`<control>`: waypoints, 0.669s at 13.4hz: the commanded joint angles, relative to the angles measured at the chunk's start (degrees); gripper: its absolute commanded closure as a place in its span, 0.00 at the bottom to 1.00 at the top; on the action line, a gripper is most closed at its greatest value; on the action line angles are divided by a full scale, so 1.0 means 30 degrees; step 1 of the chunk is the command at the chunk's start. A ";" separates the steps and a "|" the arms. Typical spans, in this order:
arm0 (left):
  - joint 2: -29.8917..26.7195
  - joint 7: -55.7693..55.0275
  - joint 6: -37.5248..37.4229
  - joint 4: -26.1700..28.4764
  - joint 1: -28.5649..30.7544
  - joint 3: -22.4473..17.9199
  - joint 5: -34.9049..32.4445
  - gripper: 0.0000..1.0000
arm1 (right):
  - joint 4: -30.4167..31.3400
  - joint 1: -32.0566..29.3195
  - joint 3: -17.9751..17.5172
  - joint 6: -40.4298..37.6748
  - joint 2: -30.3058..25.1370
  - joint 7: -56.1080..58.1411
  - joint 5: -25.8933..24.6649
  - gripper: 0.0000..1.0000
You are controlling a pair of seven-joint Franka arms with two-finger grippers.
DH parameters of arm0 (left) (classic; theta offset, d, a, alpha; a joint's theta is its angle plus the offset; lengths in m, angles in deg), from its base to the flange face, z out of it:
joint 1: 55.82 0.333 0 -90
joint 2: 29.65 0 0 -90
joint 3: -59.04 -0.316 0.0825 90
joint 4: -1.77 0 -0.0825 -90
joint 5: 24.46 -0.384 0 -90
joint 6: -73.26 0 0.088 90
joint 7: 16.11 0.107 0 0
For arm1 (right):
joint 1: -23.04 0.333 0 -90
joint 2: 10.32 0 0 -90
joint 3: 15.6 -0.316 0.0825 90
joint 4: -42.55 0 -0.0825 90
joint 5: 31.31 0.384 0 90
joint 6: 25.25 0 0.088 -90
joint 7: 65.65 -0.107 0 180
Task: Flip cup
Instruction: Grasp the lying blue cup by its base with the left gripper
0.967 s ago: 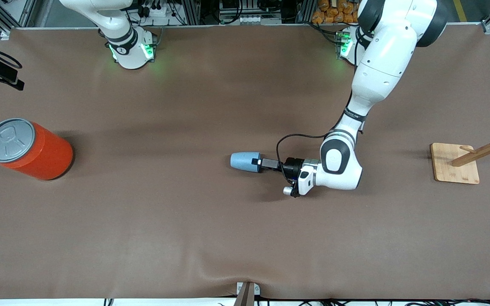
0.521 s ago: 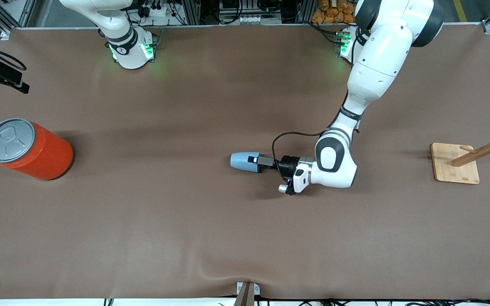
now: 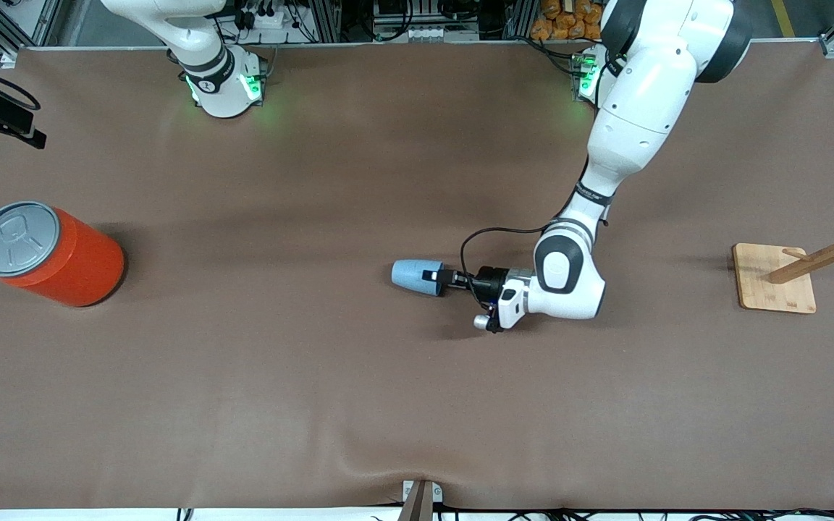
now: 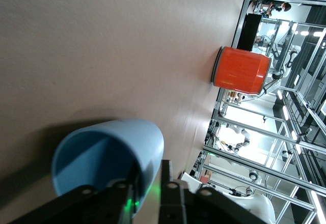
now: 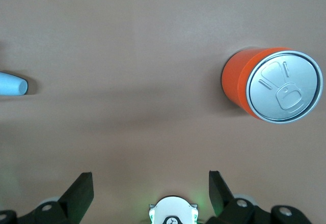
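Lying on its side near the middle of the brown table (image 3: 316,376), the small light-blue tapered cup (image 3: 412,276) had its rim wall pinched by the left gripper (image 3: 434,277), one finger (image 4: 122,196) inside the mouth; the right gripper (image 5: 151,188) waited with fingers spread, high above the table, with the large orange can (image 3: 55,253) below it

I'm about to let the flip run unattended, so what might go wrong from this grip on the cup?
1. The left gripper pinches only the wall at the rim of the cup, one finger inside; the cup may pivot or slip as it is turned.
2. The cup lies on its side on the soft brown cloth; its base may drag and bunch the cloth.
The right gripper waits, open.
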 commanded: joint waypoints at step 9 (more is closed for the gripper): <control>-0.1361 -0.5632 -0.0170 -0.1856 -0.0281 0.0143 -0.1930 1.00 | -0.0211 -0.0158 0.0078 -0.0205 0.0271 0.0026 -0.0532 0.00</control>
